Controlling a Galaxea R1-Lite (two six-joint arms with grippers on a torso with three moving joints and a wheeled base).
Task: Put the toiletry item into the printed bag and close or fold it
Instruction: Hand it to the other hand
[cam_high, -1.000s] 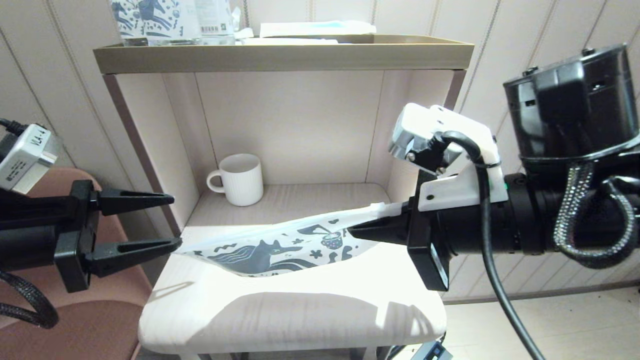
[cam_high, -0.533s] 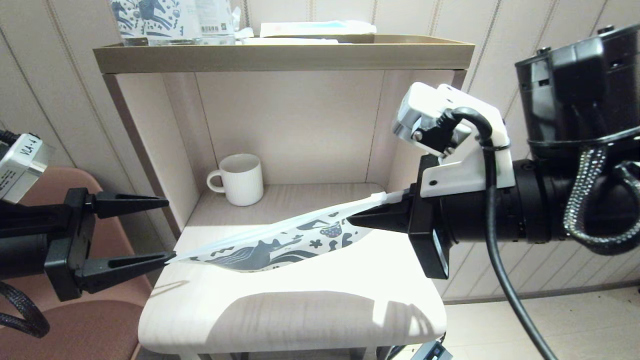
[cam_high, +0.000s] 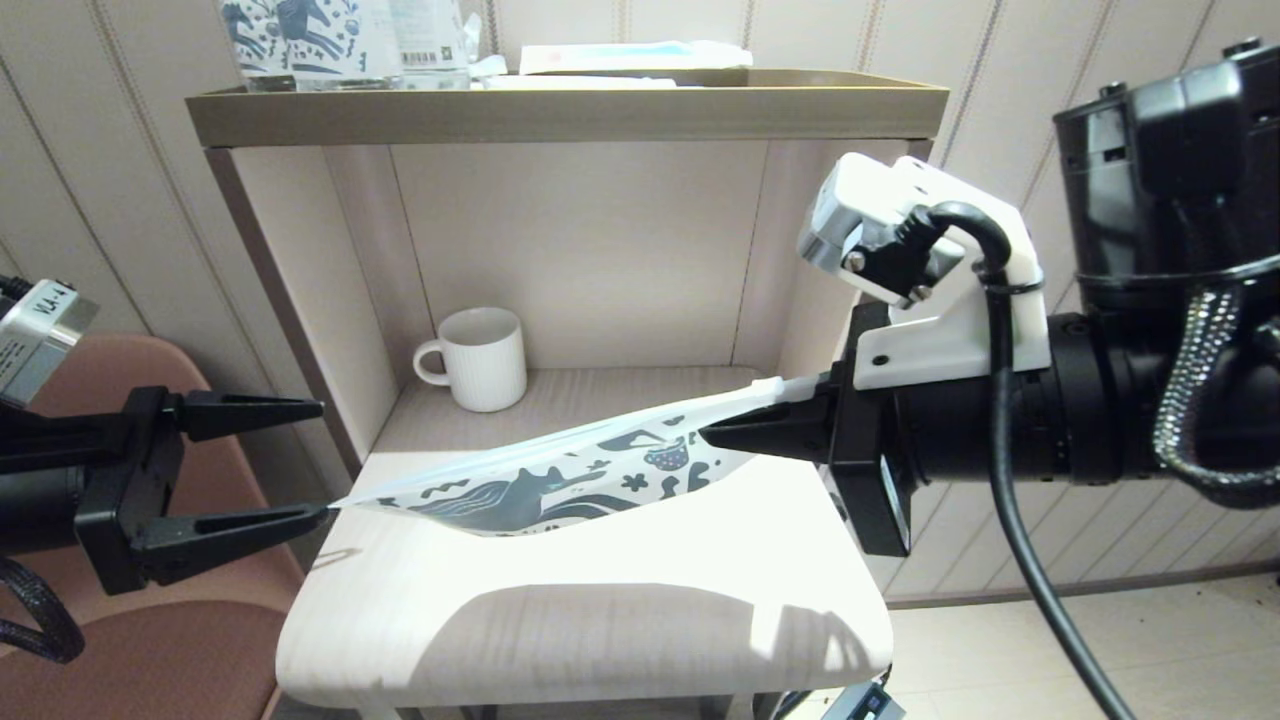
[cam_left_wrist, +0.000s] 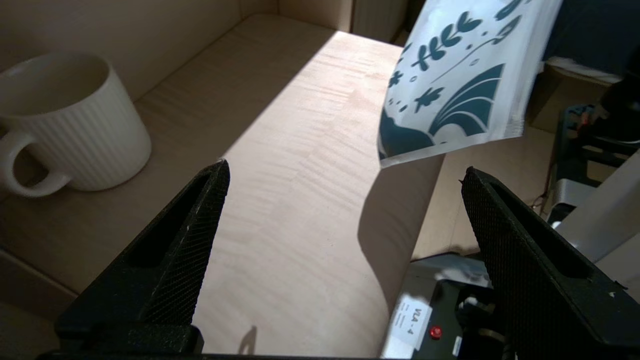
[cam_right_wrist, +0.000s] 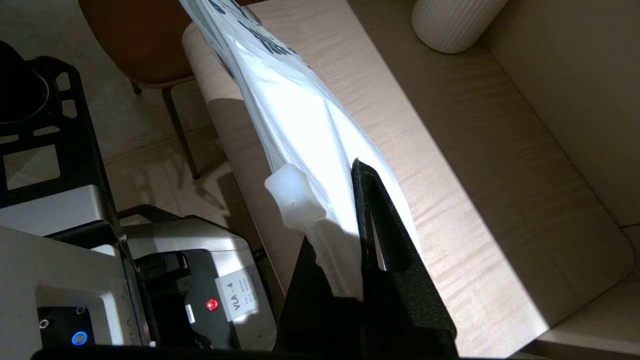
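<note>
The printed bag (cam_high: 540, 485) hangs stretched above the pale shelf board (cam_high: 600, 600), horse print facing me. My right gripper (cam_high: 715, 440) is shut on its right corner, just below the white slider tab (cam_high: 760, 412). In the right wrist view the bag (cam_right_wrist: 300, 115) runs away from the shut gripper (cam_right_wrist: 340, 200), with the slider tab (cam_right_wrist: 292, 200) beside the finger. My left gripper (cam_high: 322, 460) stands open at the left. Its lower fingertip is by the bag's free corner, with nothing between the fingers (cam_left_wrist: 345, 167). The toiletry item is out of view.
A ribbed white mug (cam_high: 480, 358) stands at the back left of the shelf niche. Upright horse-printed packs (cam_high: 300, 35) sit on the top shelf (cam_high: 570, 110). A brown chair (cam_high: 150, 640) is under the left arm. The niche's side walls close in both sides.
My right gripper has risen a little, carrying the bag's corner with it. My left gripper has drawn back to the left, still open.
</note>
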